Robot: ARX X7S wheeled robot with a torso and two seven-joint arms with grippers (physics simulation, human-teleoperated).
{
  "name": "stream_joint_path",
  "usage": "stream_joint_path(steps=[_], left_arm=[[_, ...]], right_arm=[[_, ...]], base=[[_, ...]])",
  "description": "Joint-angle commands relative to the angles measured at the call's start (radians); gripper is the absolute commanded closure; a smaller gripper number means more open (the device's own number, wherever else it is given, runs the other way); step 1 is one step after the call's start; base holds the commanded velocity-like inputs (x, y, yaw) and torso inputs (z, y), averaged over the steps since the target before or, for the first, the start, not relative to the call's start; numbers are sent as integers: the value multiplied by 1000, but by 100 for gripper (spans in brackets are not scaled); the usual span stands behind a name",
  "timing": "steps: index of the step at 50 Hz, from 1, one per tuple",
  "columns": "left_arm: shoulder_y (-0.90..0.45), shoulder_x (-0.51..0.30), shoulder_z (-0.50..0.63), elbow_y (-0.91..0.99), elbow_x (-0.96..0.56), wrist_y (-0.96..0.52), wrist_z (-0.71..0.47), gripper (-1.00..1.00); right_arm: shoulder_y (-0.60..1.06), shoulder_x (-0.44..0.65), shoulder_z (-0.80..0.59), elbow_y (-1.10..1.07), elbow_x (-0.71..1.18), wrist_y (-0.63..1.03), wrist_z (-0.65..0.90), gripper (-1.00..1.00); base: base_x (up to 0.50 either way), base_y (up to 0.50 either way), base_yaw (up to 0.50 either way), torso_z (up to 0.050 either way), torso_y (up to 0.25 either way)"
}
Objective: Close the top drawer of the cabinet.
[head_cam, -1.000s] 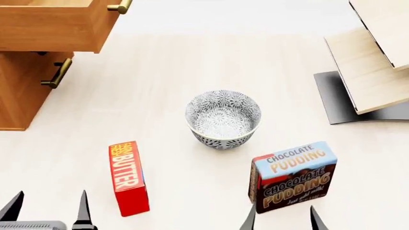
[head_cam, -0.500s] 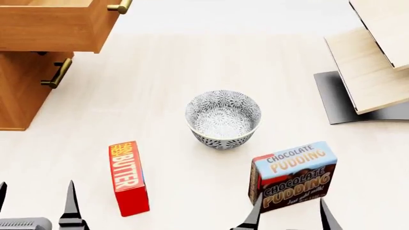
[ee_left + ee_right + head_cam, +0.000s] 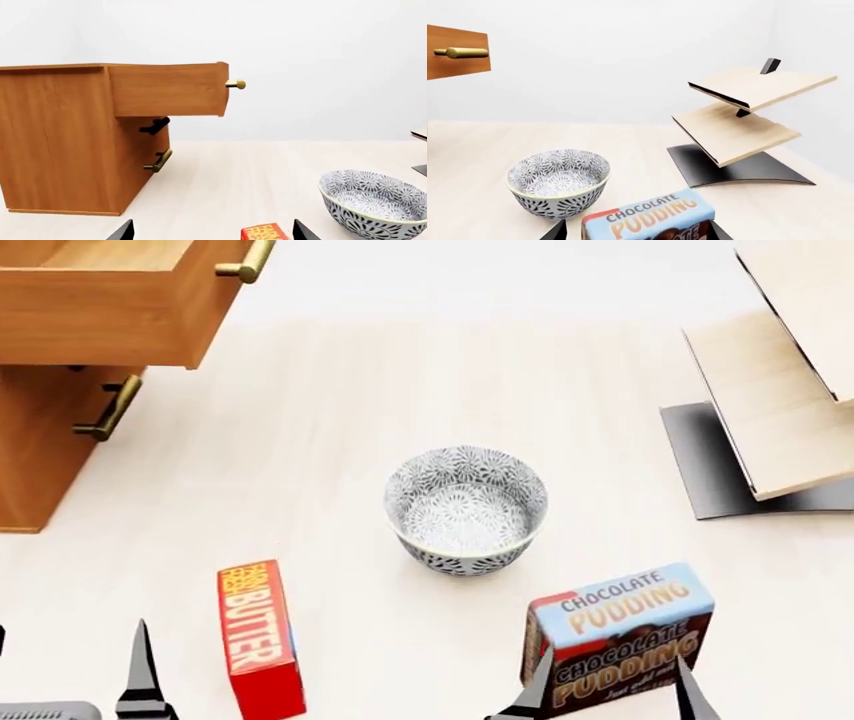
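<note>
The top drawer (image 3: 100,300) stands pulled out from the orange-brown cabinet (image 3: 34,450) at the far left, with its brass handle (image 3: 248,260) at the front. In the left wrist view the drawer (image 3: 167,90) juts out of the cabinet (image 3: 60,145). Its corner and handle also show in the right wrist view (image 3: 457,52). My left gripper (image 3: 67,680) is open and empty, low at the near left, far from the drawer. My right gripper (image 3: 610,692) is open at the near right, with the chocolate pudding box (image 3: 621,630) just ahead between its fingers.
A patterned bowl (image 3: 465,508) sits in the middle. A red butter box (image 3: 258,640) lies near my left gripper. A pale wood slanted shelf (image 3: 787,390) on a dark base stands at the far right. A lower drawer handle (image 3: 107,405) sits under the open drawer.
The head view has shifted, so the bowl and boxes sit lower in the picture. My left fingers have moved left, and my right fingers have risen and spread in front of the pudding box.
</note>
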Motion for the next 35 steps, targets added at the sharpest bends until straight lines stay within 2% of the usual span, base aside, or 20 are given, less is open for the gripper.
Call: stream_joint_path(steps=[1,33,34,35], left_arm=[[2,-8,8,-5,-7,9,-7,-100],[-3,-22,29,-16,-18,22,-21,-100],[-31,-29,13,17,-58,-49,-15,-100],[-31,-30,11,23,-62,-52,-16,-100]], right_arm=[[4,4,-5,14,3,-8,7,-100],[10,18,-16,24,18,-10,21,-100],[15,20,-9,-21,18,31,36,-100],[14,22,-9,-27,18,34,38,-100]], base=[[301,0,0,0,0],[283,0,0,0,0],[0,0,0,0,0],[0,0,0,0,0]])
